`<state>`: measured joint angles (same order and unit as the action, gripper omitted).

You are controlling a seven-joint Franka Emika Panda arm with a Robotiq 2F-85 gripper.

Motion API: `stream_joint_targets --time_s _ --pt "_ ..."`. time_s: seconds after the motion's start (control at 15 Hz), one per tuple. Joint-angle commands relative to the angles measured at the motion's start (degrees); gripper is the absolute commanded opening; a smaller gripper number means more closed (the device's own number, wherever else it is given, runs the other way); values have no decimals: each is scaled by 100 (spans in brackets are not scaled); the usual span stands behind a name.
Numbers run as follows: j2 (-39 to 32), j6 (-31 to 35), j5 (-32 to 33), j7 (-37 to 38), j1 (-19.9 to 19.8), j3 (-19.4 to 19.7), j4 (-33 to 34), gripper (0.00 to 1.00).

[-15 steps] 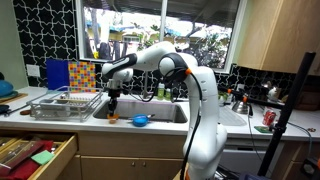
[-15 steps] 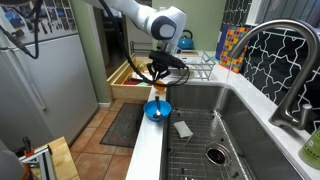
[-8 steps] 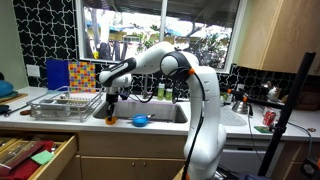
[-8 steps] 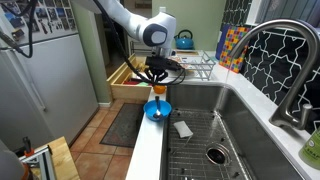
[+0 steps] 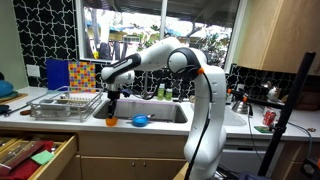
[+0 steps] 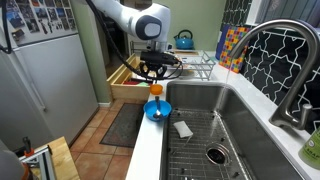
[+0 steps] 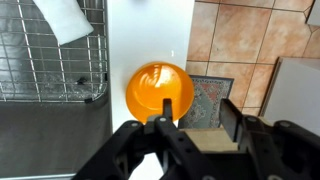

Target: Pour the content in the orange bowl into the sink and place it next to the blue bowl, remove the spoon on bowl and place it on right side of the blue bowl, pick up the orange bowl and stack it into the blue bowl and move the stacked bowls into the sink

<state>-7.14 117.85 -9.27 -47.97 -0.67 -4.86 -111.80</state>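
The orange bowl point(image 7: 160, 86) sits upright and empty on the pale counter strip between the sink and the counter's front edge. It also shows in both exterior views point(image 5: 111, 121) point(image 6: 155, 89). The blue bowl point(image 5: 141, 120) point(image 6: 158, 110) stands right next to it on the same strip. My gripper point(image 7: 196, 118) point(image 6: 153, 72) hovers just above the orange bowl, open, with one finger over the bowl's near rim and the other beyond the counter edge. The sink point(image 6: 215, 125) point(image 5: 165, 112) has a wire grid on its floor point(image 7: 45, 60). A spoon rests in the blue bowl.
A wire dish rack point(image 5: 65, 103) stands on the counter beside the sink. A tall faucet point(image 6: 285, 50) rises at the sink's back. A pale sponge point(image 6: 183, 128) point(image 7: 65, 15) lies on the sink grid. An open drawer point(image 5: 35, 155) juts out below the counter. Tiled floor lies beyond the edge.
The arm's wrist has stayed at about the same height. The orange bowl has been set down upright on the counter strip next to the blue bowl.
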Motion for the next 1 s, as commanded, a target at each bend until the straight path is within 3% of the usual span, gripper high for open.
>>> stream_joint_targets --time_s 0.0,0.13,0.2,0.4,0.47,0.53,0.93 --pt "405 -88 205 -123 -10 112 -276 85" --pt "592 -479 294 -385 -68 204 -285 98" --pt "687 -684 474 -500 -93 274 -304 100" --pt "795 -1235 949 -915 -179 499 -388 100" --pt "832 -1197 1130 -952 -198 564 -479 100" --pt "647 -1169 842 -756 -117 515 -167 100" --pt "673 -1062 1201 -898 -188 621 -383 100"
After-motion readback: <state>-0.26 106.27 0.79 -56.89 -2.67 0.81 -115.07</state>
